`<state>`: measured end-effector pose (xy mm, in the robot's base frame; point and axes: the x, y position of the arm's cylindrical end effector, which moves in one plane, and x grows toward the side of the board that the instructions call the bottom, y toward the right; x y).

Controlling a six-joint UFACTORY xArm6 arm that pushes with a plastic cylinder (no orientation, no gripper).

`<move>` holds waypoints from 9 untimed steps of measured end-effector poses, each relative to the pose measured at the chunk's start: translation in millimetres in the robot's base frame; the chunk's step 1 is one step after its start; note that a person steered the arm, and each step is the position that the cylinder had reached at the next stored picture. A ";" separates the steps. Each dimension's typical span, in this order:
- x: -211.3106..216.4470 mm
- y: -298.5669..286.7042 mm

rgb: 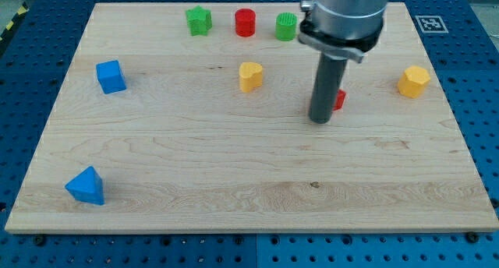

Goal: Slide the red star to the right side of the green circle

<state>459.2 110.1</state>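
The red star [340, 100] lies right of the board's middle, mostly hidden behind the dark rod; only a red sliver shows. My tip [319, 121] rests on the board just left of and below that red piece, touching or nearly touching it. The green circle [286, 26] stands near the view's top edge, up and to the left of my tip, beside the arm's grey body [343, 19].
A red cylinder [245, 22] and a green star [199, 21] sit left of the green circle. A yellow heart [250, 76] lies at centre. A yellow hexagon [413, 81] is at right. A blue cube [111, 76] and a blue triangle [86, 186] are at left.
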 end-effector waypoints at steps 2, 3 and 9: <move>-31.9 33.0; -38.4 28.3; -87.6 14.1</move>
<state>371.6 124.2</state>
